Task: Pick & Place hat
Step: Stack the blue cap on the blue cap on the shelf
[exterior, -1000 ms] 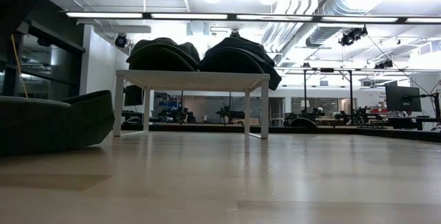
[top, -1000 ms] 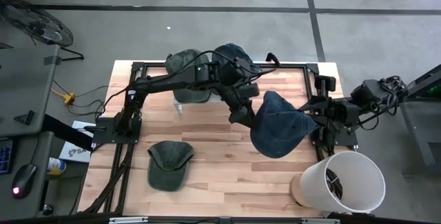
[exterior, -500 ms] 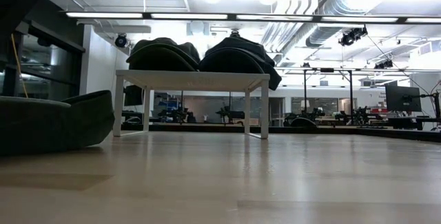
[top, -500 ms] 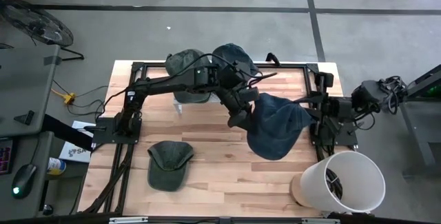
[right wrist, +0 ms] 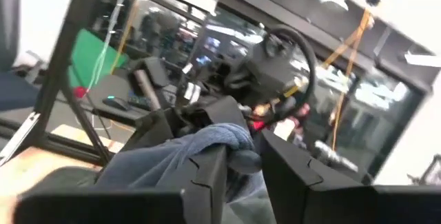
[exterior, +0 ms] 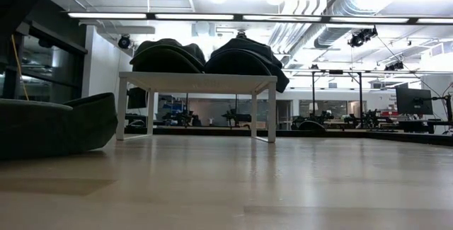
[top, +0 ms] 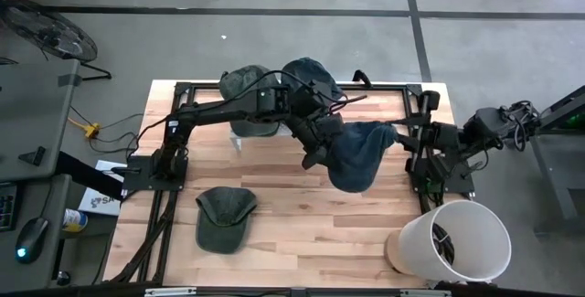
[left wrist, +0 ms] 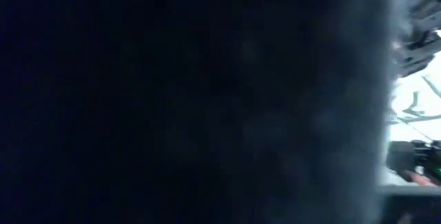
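Overhead view, left to right. At about 7 o'clock on the light wooden slatted tabletop [top: 274, 233] I see a dark green fabric cap [top: 224, 217] lying flat, clear of both arms. At about 11 o'clock a second grey-green cap [top: 243, 85] sits on the small white stand [exterior: 197, 83], and just beside it, toward 12 o'clock, rests a dark navy cap [top: 309, 70]; in the level view both caps sit side by side on top of that stand.

The left arm reaches from its base at 9 o'clock toward the centre of the table. The left gripper [top: 320, 143] has its jaws pressed together on the near edge of the task's thing, a blue denim cap [top: 358, 151], which hangs above the table just right of centre, at about 3 o'clock from the middle. My left wrist view is filled almost wholly by dark cloth.

The right gripper [top: 400, 138] meets the cap's opposite edge at 3 o'clock. In the right wrist view the blue cloth [right wrist: 207, 145] lies bunched between the two dark fingers [right wrist: 210, 179]; the jaws stand slightly apart around it, and I cannot tell whether they grip it.

At 5 o'clock a white cylindrical bin [top: 454, 242] stands at the table's corner.
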Tool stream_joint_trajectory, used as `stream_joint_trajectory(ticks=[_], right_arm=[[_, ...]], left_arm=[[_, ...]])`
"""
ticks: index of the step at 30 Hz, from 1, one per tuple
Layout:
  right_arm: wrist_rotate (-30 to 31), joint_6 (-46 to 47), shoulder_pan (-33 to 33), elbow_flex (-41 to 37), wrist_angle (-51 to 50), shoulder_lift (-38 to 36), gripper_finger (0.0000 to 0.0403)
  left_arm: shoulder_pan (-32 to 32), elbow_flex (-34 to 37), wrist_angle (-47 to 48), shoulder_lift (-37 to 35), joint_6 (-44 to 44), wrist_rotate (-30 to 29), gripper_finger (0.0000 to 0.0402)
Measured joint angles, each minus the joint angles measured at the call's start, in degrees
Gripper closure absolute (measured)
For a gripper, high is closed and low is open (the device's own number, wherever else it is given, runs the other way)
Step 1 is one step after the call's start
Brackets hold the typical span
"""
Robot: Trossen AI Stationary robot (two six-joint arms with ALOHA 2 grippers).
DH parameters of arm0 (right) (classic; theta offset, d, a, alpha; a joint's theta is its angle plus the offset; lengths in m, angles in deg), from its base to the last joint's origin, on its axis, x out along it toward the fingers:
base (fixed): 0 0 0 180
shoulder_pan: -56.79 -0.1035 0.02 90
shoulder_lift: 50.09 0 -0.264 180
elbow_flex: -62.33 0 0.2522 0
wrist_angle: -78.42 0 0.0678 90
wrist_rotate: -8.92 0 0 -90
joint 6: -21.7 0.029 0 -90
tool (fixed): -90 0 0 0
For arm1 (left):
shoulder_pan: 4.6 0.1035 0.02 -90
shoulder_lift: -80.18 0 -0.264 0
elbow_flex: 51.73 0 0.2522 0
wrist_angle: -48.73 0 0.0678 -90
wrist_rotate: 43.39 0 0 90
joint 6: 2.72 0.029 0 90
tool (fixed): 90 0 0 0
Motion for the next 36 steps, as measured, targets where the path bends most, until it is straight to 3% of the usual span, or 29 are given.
stream_joint_trajectory(ticks=[12,23,31,36], right_arm=[[11.56,8.68,0.01,0.01,-1.41,-0.73,0.0290],[11.25,13.47,0.01,0.02,-10.35,-0.43,0.0261],[8.77,16.43,0.03,0.02,-15.08,1.41,0.0196],[13.45,15.76,0.06,0.02,-16.36,4.33,0.0171]], left_arm=[[0.57,0.11,15.03,-1.18,9.68,-15.83,0.0396],[-0.83,0.09,22.18,-3.09,16.59,-25.35,0.0396],[-0.83,0.07,25.18,-3.23,17.82,-31.15,0.0396],[-0.83,0.07,25.19,-3.23,17.98,-32.64,0.0396]])
